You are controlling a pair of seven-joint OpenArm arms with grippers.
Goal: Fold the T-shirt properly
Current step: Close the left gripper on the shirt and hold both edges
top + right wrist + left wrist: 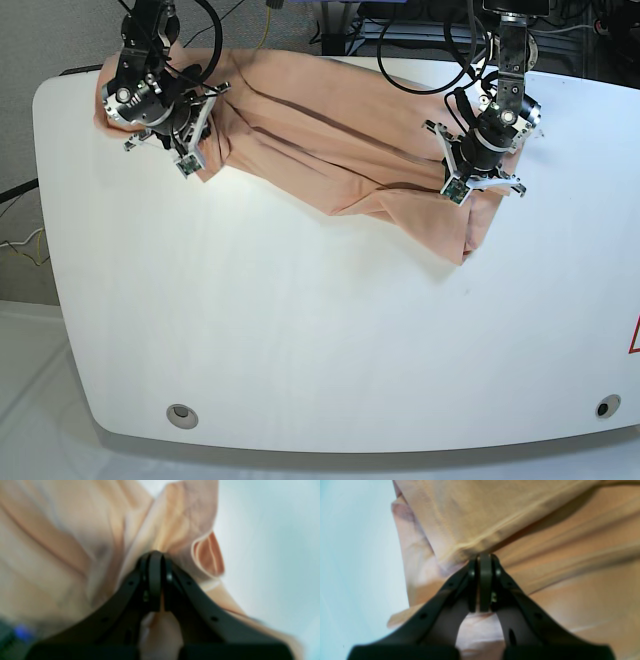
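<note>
The T-shirt (330, 140) lies stretched in a long, rumpled band across the far half of the white table (320, 330), running from the far corner on the base view's left down toward the middle right, with deep creases along its length. Each arm holds one end. The left gripper (485, 562) has its jaws pressed together on a bunched ridge of cloth beside a stitched hem, with almost no gap showing between them. The right gripper (155, 560) is likewise pinched tight on a gathered fold close to what looks like a sleeve opening; that view is blurred, so I cannot tell how many layers it has.

The step in hand seems to be spreading the shirt out flat before any fold is made — the task looks to be at an early stage, since the cloth is twisted, not squared up.

To do this well, the two arms should pull gently apart along the line of the band, keeping the cloth just taut enough to draw the creases out without dragging it off the far edge. Both ends should move at an even height and pace, or the twist will stay in. The grips look narrow — a sharp tug could slip the cloth free, so a slow, steady lift and a soft lay-down toward the bare near part of the table would serve best.
</note>
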